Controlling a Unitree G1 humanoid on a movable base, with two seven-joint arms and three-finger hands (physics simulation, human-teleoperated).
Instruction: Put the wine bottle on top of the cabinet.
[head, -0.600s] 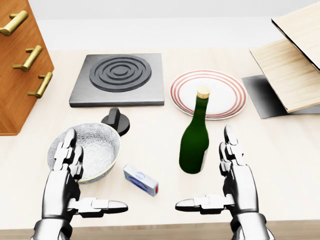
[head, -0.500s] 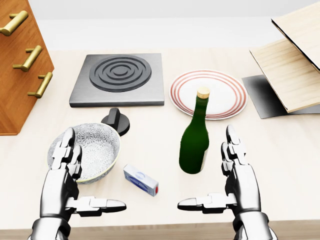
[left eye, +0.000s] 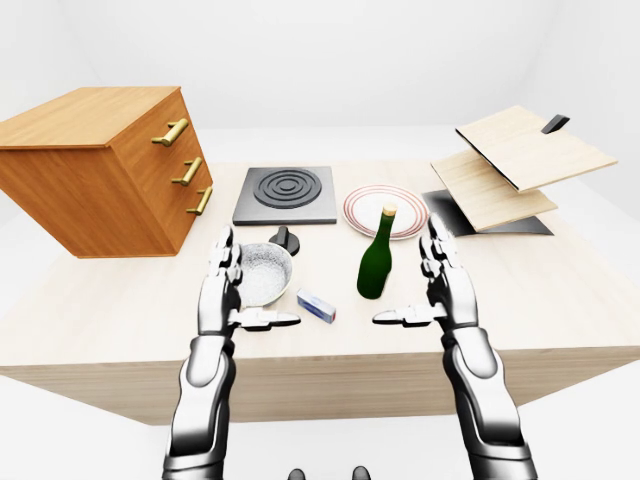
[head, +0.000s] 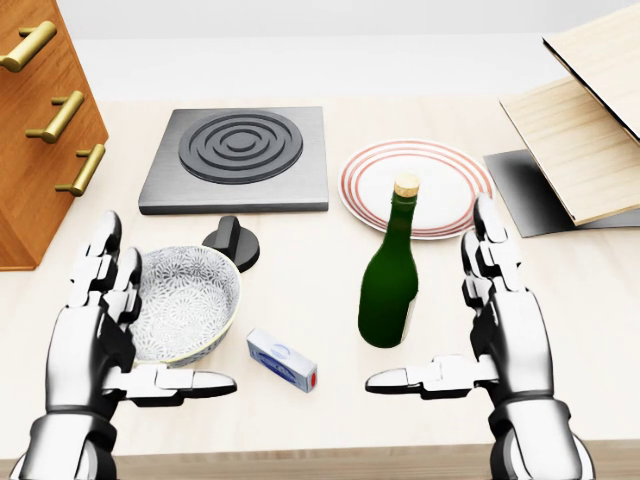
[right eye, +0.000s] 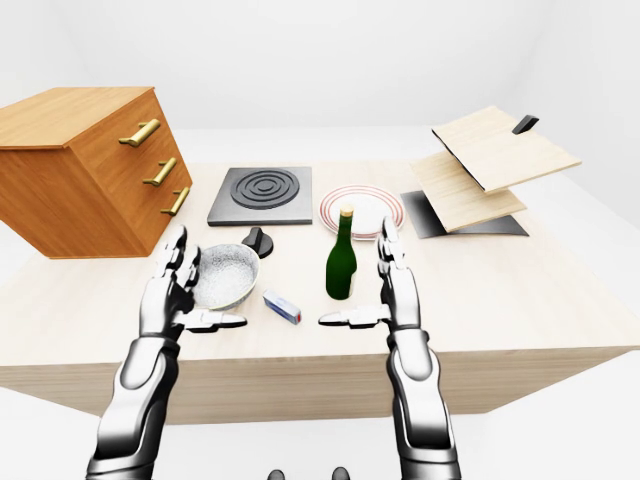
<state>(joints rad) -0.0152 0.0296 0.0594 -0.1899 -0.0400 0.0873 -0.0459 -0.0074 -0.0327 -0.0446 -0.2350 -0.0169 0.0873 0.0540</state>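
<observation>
The green wine bottle (head: 390, 290) with a tan cork stands upright on the light wooden table (head: 320, 420), just below the striped plate. My right hand (head: 430, 300) is open at the bottle's right, thumb reaching under its base side, not touching it. My left hand (head: 160, 320) is open over the left of the bowl and holds nothing. The brown wooden cabinet (left eye: 100, 170) with three brass handles stands on the table at the left; its flat top shows in the left-eye view.
A black hot plate (head: 238, 155) lies at top centre, a red-ringed plate (head: 440, 170) to its right. A patterned bowl (head: 190, 300), a black knob (head: 232, 240) and a small blue-white box (head: 282, 360) lie between my hands. Tilted wooden boards (head: 590, 130) rise over a dark sheet (head: 515, 190) at right.
</observation>
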